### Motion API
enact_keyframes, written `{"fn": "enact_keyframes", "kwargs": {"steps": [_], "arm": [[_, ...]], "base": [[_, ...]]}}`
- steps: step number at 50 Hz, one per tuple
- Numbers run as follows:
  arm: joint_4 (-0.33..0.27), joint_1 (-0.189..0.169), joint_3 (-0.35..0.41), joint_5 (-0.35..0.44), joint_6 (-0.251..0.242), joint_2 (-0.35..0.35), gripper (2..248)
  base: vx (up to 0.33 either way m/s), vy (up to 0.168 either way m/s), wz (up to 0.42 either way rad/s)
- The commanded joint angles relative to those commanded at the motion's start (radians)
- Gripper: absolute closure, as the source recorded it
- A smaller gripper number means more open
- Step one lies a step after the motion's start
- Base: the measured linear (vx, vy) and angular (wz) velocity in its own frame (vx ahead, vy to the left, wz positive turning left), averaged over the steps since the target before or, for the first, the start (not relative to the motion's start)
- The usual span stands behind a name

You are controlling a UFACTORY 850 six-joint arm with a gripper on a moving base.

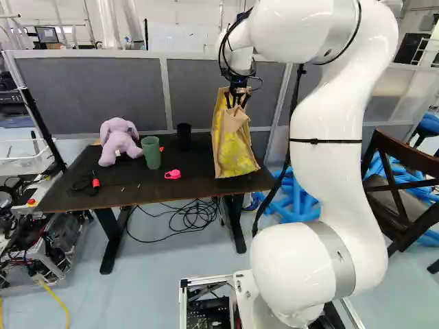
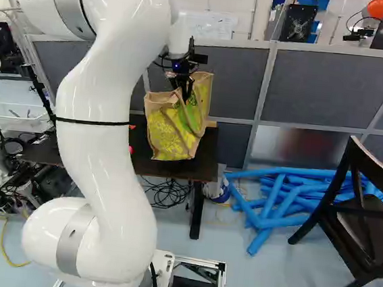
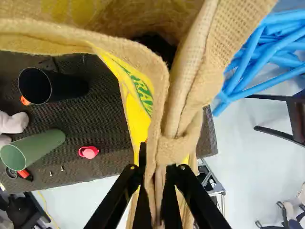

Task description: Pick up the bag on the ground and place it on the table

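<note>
The dark table (image 1: 130, 192) spans beneath the bag (image 1: 233, 147), which hangs upright at its right end—touching or just above, I can't tell. The gripper (image 1: 236, 104) pinches the bag's top (both fingers pressing), well apart from the lilac plush toy (image 1: 119, 142), green cup (image 1: 151, 153) and pink lid (image 1: 173, 174).

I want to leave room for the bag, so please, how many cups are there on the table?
2. The green cup is beside the purple plush toy; the black cup is between the green cup and the bag, farther back. The bag may hide more.
</note>
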Motion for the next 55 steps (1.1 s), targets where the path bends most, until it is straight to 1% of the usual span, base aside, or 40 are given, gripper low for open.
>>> {"fn": "enact_keyframes", "kwargs": {"steps": [38, 55], "arm": [[0.0, 0.005, -0.191, 0.0, 0.0, -0.217, 229], [0.0, 0.006, -0.206, 0.0, 0.0, -0.233, 228]], "base": [[0.0, 0.0, 0.0], [0.0, 0.0, 0.0]]}}
